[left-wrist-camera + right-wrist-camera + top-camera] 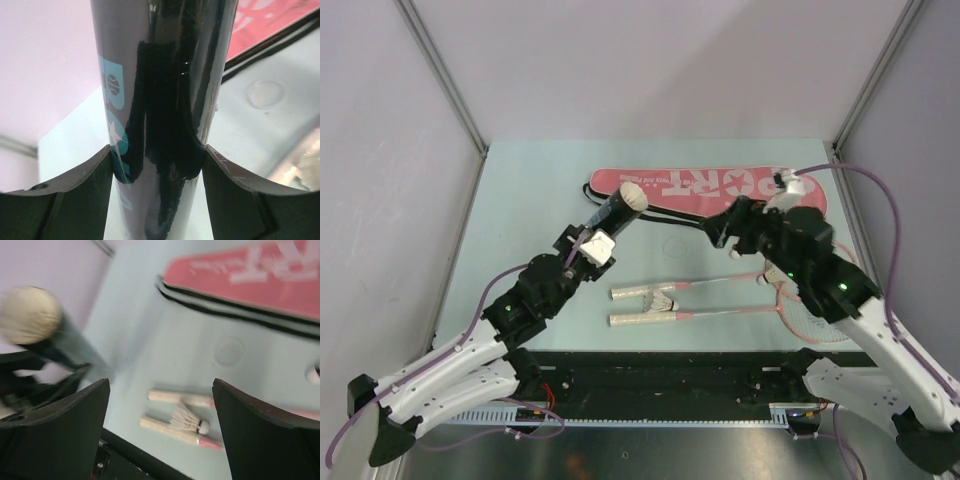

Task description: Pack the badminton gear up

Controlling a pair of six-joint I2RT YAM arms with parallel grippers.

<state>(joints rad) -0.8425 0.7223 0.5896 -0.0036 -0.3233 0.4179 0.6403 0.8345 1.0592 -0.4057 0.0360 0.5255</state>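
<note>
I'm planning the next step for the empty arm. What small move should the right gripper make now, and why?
Probably lower the right gripper toward the shuttlecock lying against the racket handles. Its jaws are open and empty, while the left gripper holds the black tube tilted up, apparently ready for loading.

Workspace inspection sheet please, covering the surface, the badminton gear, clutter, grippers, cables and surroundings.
Surface: pale green table, no stains seen.
Job's things: pink racket bag flat at the far side; two rackets side by side near the arms; shuttlecock lying across their handles; black tube raised and tilted, white at its top end.
Clutter: clear round disc on the table between bag and rackets.
Grippers: left gripper clamped on the black tube; right gripper open, holding nothing.
Cables: purple cables looping along both arms.
Surroundings: plain walls on three sides.
</note>
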